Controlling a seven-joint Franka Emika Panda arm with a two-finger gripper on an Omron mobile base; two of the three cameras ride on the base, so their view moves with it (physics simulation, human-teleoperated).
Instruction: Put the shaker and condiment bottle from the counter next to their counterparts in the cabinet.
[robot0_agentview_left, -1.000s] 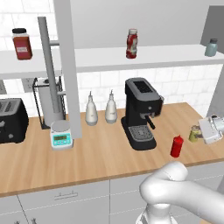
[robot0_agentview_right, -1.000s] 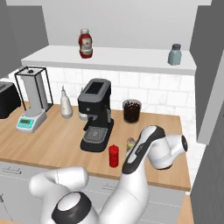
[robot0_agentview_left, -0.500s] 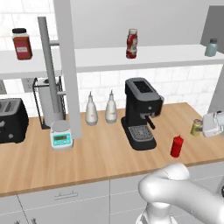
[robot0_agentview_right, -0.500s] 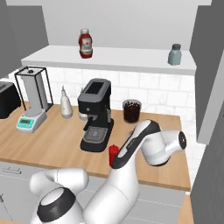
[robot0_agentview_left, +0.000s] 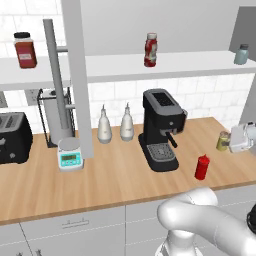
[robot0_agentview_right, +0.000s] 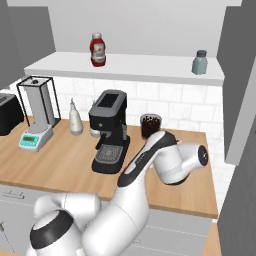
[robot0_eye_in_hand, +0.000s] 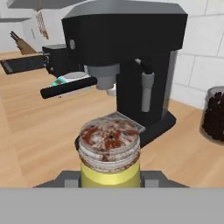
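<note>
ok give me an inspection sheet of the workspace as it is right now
surface: wooden counter, bare in front of the machines
job's things: yellow-green shaker held at the counter's right end; red condiment bottle standing by the coffee machine; labelled red bottle and pale blue shaker on the cabinet shelf
clutter: toaster, small scale, two white bottles, jar of dark beans
gripper: fingers shut on the shaker
cables: nothing seen
surroundings: white tiled wall
</note>
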